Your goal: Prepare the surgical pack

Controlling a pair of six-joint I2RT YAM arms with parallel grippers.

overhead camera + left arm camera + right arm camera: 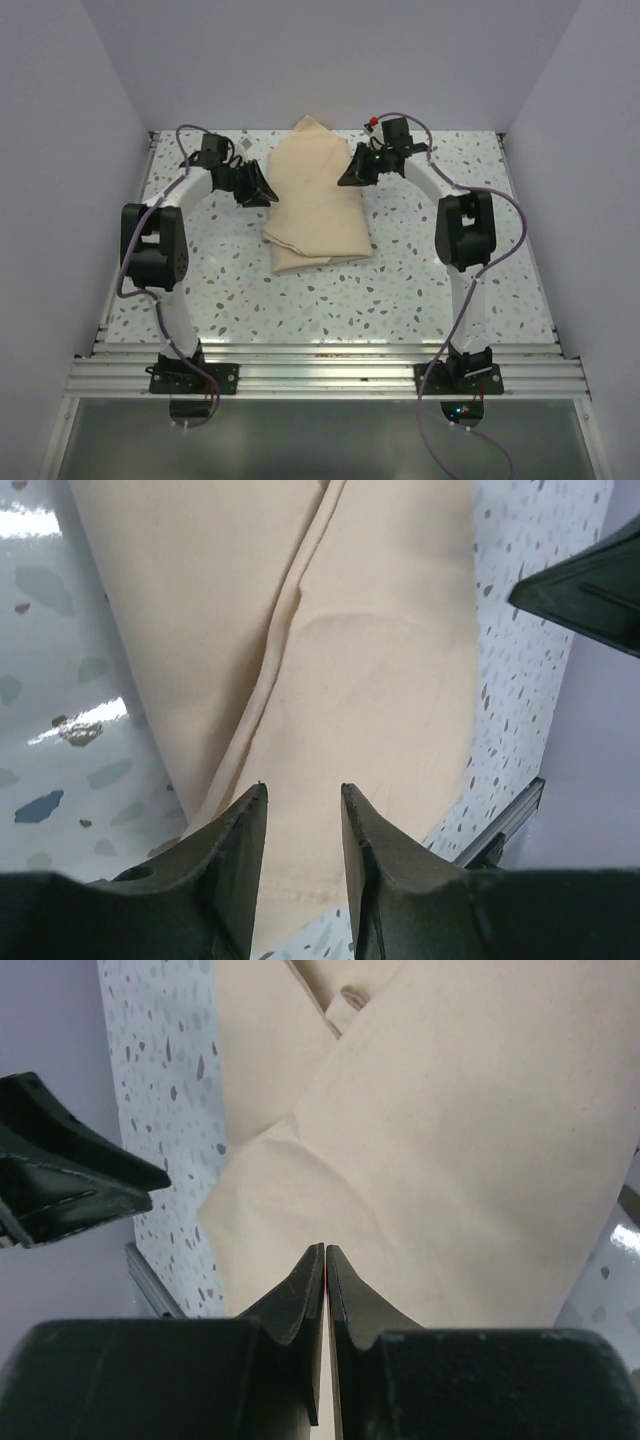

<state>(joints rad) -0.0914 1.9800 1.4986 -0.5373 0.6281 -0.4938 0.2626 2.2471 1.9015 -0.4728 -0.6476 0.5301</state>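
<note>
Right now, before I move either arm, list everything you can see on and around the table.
wrapping sheet: one, tan, folded into a long bundle, mid-table toward the far side.
table: one, white with grey speckles, under everything.
rail: one, silver, along the near edge.
left arm: one, white and black, at the sheet's left edge, jaws parted above it.
right arm: one, white and black, at the sheet's right edge, jaws shut.

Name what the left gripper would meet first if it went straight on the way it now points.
Most likely the surgical pack: the left gripper points across its folded cloth, though how high it is above the cloth is unclear.
</note>
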